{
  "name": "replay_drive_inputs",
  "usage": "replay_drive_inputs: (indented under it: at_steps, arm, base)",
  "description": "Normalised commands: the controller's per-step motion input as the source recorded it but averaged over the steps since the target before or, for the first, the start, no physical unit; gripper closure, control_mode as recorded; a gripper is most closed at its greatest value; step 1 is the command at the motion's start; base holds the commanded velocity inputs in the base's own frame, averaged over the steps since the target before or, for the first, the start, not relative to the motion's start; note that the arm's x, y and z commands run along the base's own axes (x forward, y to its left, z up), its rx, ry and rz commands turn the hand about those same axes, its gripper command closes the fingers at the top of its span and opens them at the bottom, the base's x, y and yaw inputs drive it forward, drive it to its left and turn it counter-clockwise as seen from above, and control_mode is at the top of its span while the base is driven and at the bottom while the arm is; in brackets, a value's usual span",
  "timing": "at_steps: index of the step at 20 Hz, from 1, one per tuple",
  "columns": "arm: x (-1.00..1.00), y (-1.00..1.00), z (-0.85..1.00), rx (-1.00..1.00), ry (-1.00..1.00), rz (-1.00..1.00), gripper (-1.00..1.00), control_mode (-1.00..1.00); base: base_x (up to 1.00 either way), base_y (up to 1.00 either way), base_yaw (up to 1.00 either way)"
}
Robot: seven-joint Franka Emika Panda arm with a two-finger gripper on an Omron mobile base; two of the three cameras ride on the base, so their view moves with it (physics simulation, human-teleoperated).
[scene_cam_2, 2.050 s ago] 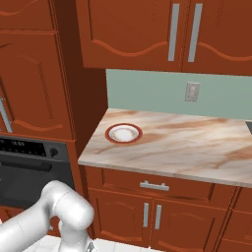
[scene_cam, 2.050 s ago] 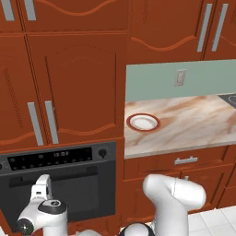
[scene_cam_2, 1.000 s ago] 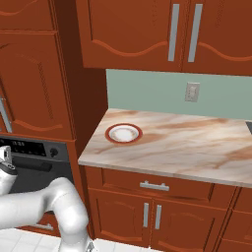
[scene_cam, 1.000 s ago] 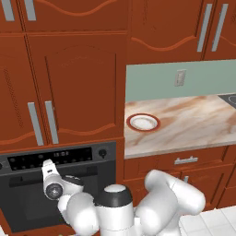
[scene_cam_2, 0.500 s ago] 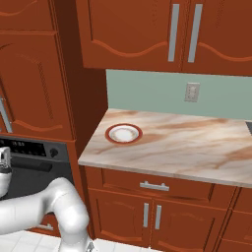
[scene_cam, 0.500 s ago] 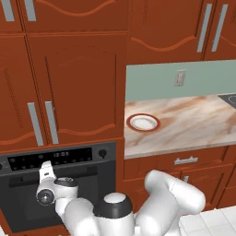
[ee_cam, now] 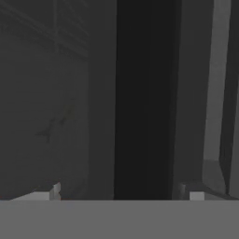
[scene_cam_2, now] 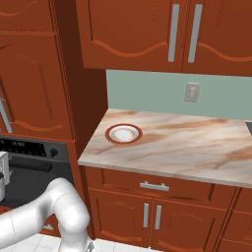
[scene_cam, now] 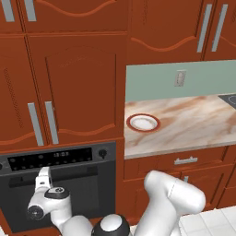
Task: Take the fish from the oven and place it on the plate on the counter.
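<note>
One gripper (scene_cam: 44, 177) is hovering wide open against the oven (scene_cam: 92, 177) door's bar handle (ee_cam: 142, 98), while the plate (scene_cam: 143, 123) is sitting at the left end of the counter (scene_cam: 193, 124).

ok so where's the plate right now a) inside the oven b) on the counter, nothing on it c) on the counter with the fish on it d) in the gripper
b: the plate sits on the counter with its white centre bare, apart from the closed oven.
</note>
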Motion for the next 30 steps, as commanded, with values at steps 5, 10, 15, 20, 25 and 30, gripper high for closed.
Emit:
replay_drive_inputs:
  at_steps: [5, 10, 15, 20, 25, 30]
  arm:
    - [0.33, 0.26, 0.00, -0.02, 0.00, -0.01, -1.00, -1.00]
    - [0.20, 0.18, 0.00, 0.00, 0.00, 0.00, -1.00, -1.00]
    - [0.02, 0.14, 0.00, 0.00, 0.00, 0.00, 1.00, -1.00]
    - [0.00, 0.07, 0.00, 0.00, 0.00, 0.00, 1.00, -1.00]
    - [0.00, 0.00, 0.00, 0.00, 0.00, 0.00, 1.00, -1.00]
    - [0.00, 0.00, 0.00, 0.00, 0.00, 0.00, 1.00, -1.00]
  base:
    - [0.00, 0.00, 0.00]
    - [0.00, 0.00, 0.00]
    - [0.00, 0.00, 0.00]
    - [0.00, 0.00, 0.00]
    - [0.00, 0.00, 0.00]
    - [0.00, 0.00, 0.00]
